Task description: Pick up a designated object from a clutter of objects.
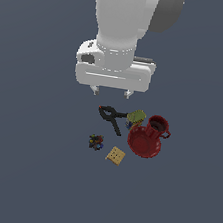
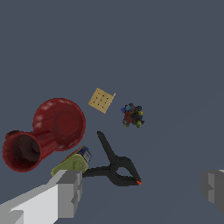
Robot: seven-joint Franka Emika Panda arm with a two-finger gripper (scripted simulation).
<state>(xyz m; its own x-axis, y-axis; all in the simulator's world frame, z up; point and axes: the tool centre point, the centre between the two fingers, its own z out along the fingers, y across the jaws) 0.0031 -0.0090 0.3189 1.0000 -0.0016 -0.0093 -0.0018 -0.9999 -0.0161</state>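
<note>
Fingers of your white two-finger gripper (image 1: 112,91) stand wide apart with nothing between them; in the wrist view one grey finger (image 2: 65,192) sits at one edge and the other at the far edge, bare floor between. In the exterior view you see the gripper hanging above the clutter, apart from every item.

Your target, the small rounded-rectangular tin can with yellow-green top and blue label (image 1: 135,118), lies in the middle of the group on the dark grey-blue floor (image 1: 23,171). It sits just beside the red mug (image 1: 158,126), on that mug's exterior-view left, and close against the rim of the red bowl (image 1: 144,141). The handles of the black spring clamp (image 1: 110,117) reach toward the tin from the exterior view's left; whether they touch it you cannot tell.

The tan square cracker (image 1: 116,155) lies flat, near the bowl and nearer the camera in the exterior view. The tiny multicoloured object (image 1: 96,142) rests near the cracker, on the exterior view's left, apart from the clamp.

In the wrist view the tin (image 2: 72,162) shows just past one grey finger, below the bowl (image 2: 61,122).
</note>
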